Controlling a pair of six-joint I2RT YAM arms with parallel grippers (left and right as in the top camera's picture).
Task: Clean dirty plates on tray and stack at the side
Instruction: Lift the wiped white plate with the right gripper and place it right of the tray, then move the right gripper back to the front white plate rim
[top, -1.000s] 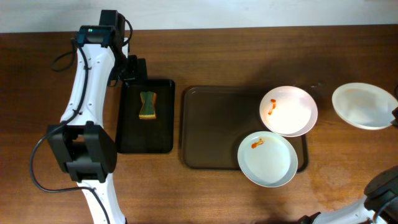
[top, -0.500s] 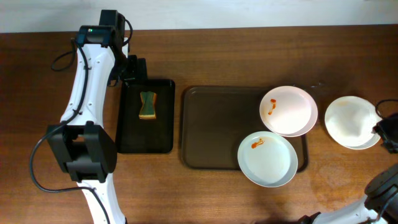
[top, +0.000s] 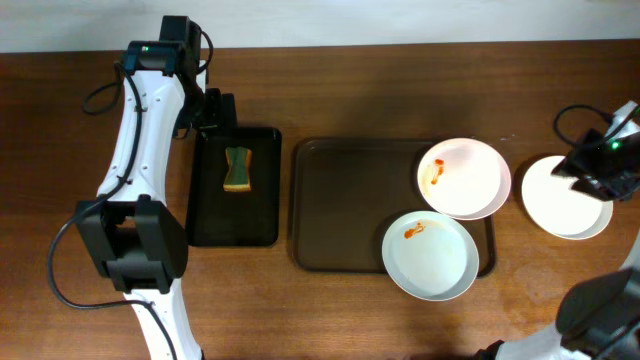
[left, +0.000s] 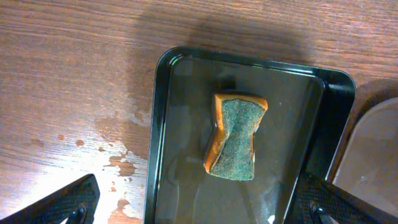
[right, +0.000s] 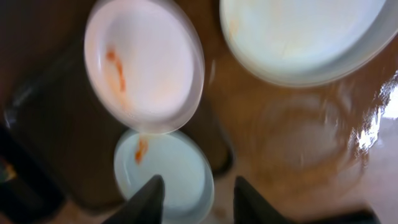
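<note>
Two dirty plates with orange-red smears lie at the right end of the brown tray (top: 340, 210): one at the back (top: 464, 178), one at the front (top: 430, 255). Both show in the right wrist view, back plate (right: 144, 65) and front plate (right: 163, 174). A plain white plate (top: 560, 205) lies on the table right of the tray, also in the right wrist view (right: 305, 37). My right gripper (top: 590, 170) is open and empty above that plate's back edge; its fingers (right: 199, 196) show blurred. My left gripper (left: 199, 208) is open above the black tray.
A narrow black tray (top: 234, 186) left of the brown tray holds a green and yellow sponge (top: 237, 168), seen close in the left wrist view (left: 235, 135). Wet patches mark the wood left of it (left: 121, 134). The left arm (top: 140, 130) runs along the table's left side.
The plain white plate came in from the far right and down onto the table beside the tray. My right gripper let go of it and moved up and in over its back edge.
</note>
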